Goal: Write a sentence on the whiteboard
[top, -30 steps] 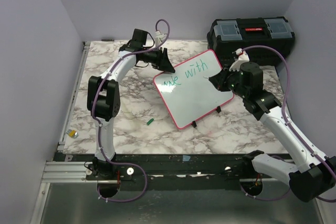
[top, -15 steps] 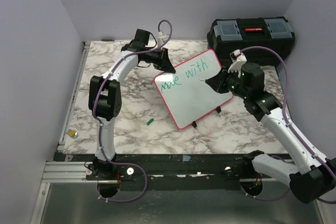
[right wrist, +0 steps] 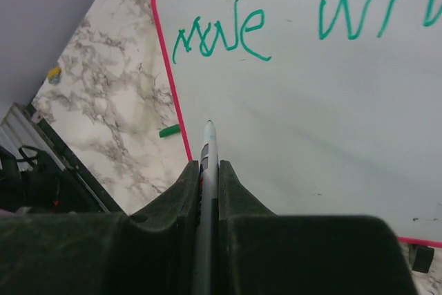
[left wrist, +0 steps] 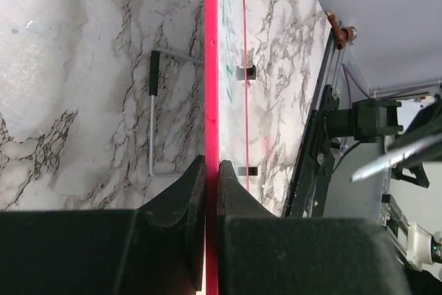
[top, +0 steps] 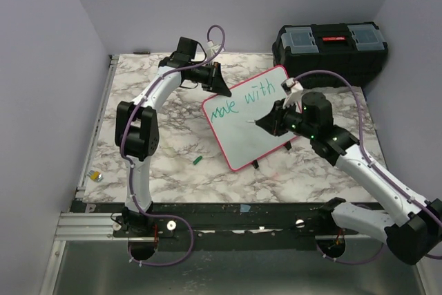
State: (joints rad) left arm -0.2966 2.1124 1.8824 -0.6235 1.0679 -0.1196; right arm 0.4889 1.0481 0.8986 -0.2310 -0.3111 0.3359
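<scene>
The whiteboard [top: 242, 139] stands tilted on its small black feet in the middle of the marble table, with green writing along its upper part. At its top left corner my left gripper [top: 223, 90] is shut on the pink-red frame [left wrist: 211, 67], which runs edge-on between the jaws [left wrist: 211, 165]. My right gripper [top: 268, 124] is shut on a grey marker [right wrist: 208, 144]. The marker's tip hovers over the blank white surface [right wrist: 311, 101] below the green words [right wrist: 221, 36], near the board's middle. Whether the tip touches the board does not show.
A black toolbox [top: 330, 46] sits at the back right, behind the board. A small green cap [top: 198, 160] lies on the marble table [top: 173, 170] left of the board's lower corner. A small yellow object [top: 98, 177] rests near the table's left edge.
My left gripper has shut on the board's top left corner. My right arm has carried the marker left and down, from the board's right side to its middle.
</scene>
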